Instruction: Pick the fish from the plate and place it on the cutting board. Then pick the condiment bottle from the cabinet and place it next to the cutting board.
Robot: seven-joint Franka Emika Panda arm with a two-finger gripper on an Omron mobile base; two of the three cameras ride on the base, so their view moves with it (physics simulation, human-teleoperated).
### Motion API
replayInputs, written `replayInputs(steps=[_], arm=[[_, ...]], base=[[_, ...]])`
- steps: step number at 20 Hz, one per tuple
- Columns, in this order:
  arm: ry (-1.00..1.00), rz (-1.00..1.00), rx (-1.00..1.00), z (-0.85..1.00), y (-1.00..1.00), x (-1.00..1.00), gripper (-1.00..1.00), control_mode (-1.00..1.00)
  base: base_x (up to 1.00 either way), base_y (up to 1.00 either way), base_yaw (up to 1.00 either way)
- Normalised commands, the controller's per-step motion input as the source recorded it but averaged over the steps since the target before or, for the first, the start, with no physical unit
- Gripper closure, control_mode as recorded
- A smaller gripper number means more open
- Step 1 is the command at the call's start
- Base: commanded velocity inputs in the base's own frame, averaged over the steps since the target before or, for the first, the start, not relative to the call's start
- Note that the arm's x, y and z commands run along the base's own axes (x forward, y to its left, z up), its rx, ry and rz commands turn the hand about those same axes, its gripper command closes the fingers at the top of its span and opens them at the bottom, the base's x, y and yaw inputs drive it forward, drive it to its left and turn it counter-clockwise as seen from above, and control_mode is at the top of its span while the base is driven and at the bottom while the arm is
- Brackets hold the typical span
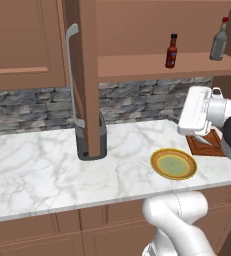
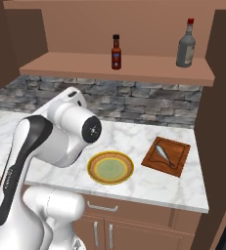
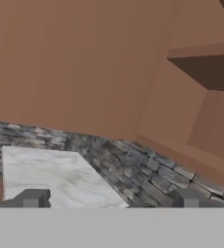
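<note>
The silver-grey fish [image 2: 164, 155] lies diagonally on the reddish-brown cutting board [image 2: 178, 163] at the right end of the counter. To its left sits the yellow-rimmed plate [image 2: 110, 167] [image 1: 173, 164], with nothing on it. The dark-red condiment bottle [image 1: 172, 51] [image 2: 116, 52] stands upright on the shelf of the open cabinet [image 1: 147, 67]. My gripper [image 3: 109, 201] is open, its fingertips [image 3: 32, 198] wide apart and nothing between them. It faces the stone backsplash and the inner side of the open cabinet door. In the left base view my white hand [image 1: 197, 112] hangs above the cutting board [image 1: 213, 145] and covers part of it.
A taller grey bottle with a red cap [image 1: 219, 40] [image 2: 186, 44] stands on the same shelf, right of the condiment bottle. The open cabinet door [image 1: 87, 75] with its long grey handle juts out over the counter. A dark grey cylinder [image 1: 99, 145] sits below it.
</note>
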Motion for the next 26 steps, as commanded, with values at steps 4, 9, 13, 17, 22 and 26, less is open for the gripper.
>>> replayInputs(steps=[4,9,13,17,22,26], arm=[[0.0,-0.03,0.0,0.07,-0.1,0.23,-1.0,-1.0],[0.0,-0.02,0.0,0.22,-0.15,0.11,-1.0,-1.0],[-0.02,0.0,0.0,0.37,-0.15,0.0,-1.0,-1.0],[-0.03,0.0,0.0,0.4,-0.12,0.0,-1.0,-1.0],[-0.04,0.0,0.0,0.29,-0.04,0.03,-1.0,-1.0],[-0.03,0.0,0.0,0.16,-0.05,0.11,-1.0,-1.0]], base=[[0.0,0.0,0.0],[0.0,0.0,0.0],[0.0,0.0,0.0],[0.0,0.0,0.0],[0.0,0.0,0.0],[0.0,0.0,0.0]])
